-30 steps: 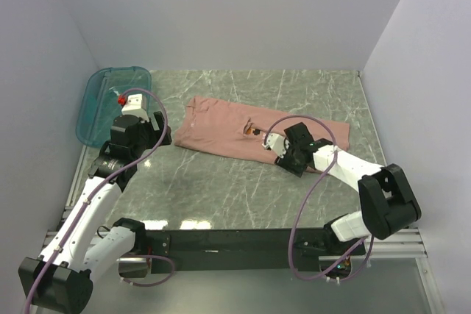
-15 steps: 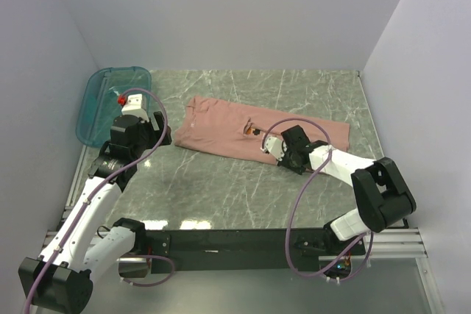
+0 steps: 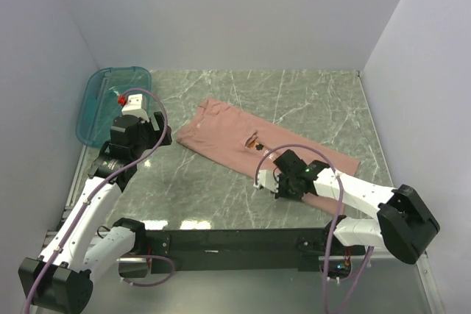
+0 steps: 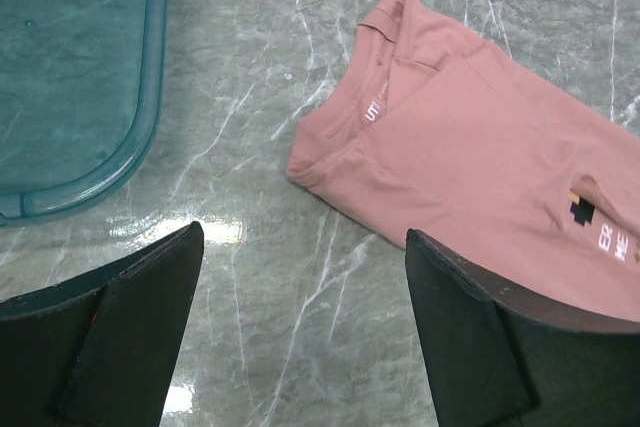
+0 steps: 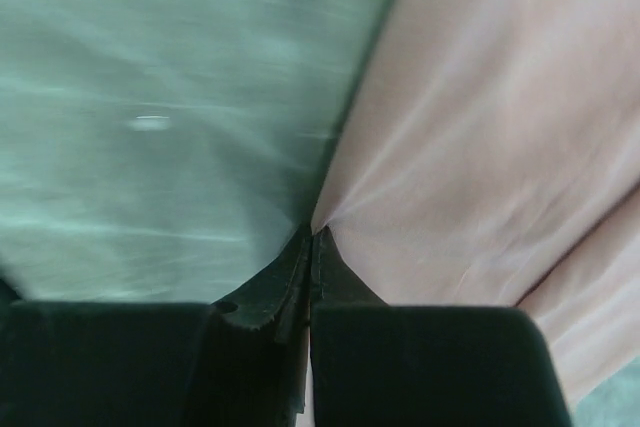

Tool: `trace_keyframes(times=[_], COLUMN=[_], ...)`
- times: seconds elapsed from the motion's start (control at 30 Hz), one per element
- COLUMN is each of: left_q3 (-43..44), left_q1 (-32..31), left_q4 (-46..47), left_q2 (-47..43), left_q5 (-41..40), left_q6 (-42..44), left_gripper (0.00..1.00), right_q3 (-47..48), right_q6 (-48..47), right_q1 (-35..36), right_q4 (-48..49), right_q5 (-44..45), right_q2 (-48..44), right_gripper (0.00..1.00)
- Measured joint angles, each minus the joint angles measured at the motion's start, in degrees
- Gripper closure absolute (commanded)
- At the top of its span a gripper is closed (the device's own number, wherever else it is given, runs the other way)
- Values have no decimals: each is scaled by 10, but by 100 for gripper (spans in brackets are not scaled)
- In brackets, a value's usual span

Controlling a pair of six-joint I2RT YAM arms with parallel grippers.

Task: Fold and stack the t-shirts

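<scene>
The salmon-pink t-shirt (image 3: 243,137) lies folded lengthwise on the marble table, slanting from its collar at upper left to its hem at lower right. A small pixel print (image 4: 583,209) and white lettering show on its chest. My right gripper (image 3: 280,184) is shut on the t-shirt's near edge (image 5: 420,197), the cloth drawn taut from the pinch point (image 5: 314,234). My left gripper (image 4: 300,327) hovers wide open over bare table, left of the collar (image 4: 385,97), holding nothing.
A teal translucent plastic bin (image 3: 110,101) sits at the back left, also seen in the left wrist view as a teal bin (image 4: 70,77). Grey walls close in the table (image 3: 309,93) on three sides. A black rail (image 3: 235,240) runs along the near edge.
My right gripper closed on the t-shirt's near edge and pulled it toward the front; the shirt has swung from nearly level to a diagonal. The left arm has stayed still.
</scene>
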Motion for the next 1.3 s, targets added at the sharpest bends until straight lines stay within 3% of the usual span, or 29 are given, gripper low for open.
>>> trace_keyframes(times=[0.07, 0.1, 0.2, 0.33, 0.5, 0.7, 1.03, 1.3], left_q3=[0, 0, 0, 0, 0, 0, 0, 0], left_q1=[0, 0, 0, 0, 0, 0, 0, 0], left_q4=[0, 0, 0, 0, 0, 0, 1, 9], left_q2=[0, 0, 0, 0, 0, 0, 1, 11], left_q5=[0, 0, 0, 0, 0, 0, 11, 16], left_q6=[0, 0, 0, 0, 0, 0, 3, 8], left_gripper=[13, 13, 13, 13, 13, 12, 11, 12], right_q3=[-3, -3, 2, 41, 164, 307, 598, 824], right_q6=[2, 4, 9, 13, 10, 58, 213, 359], right_q1=[26, 38, 53, 48, -54, -169, -222, -232], right_q4=[-20, -30, -60, -107, -120, -64, -64, -82], right_q5=[-17, -26, -48, -59, -94, -147, -255, -277], right_q2=[-12, -14, -17, -38, -47, 85, 421, 600], right_gripper=[91, 75, 58, 44, 42, 43, 43, 43])
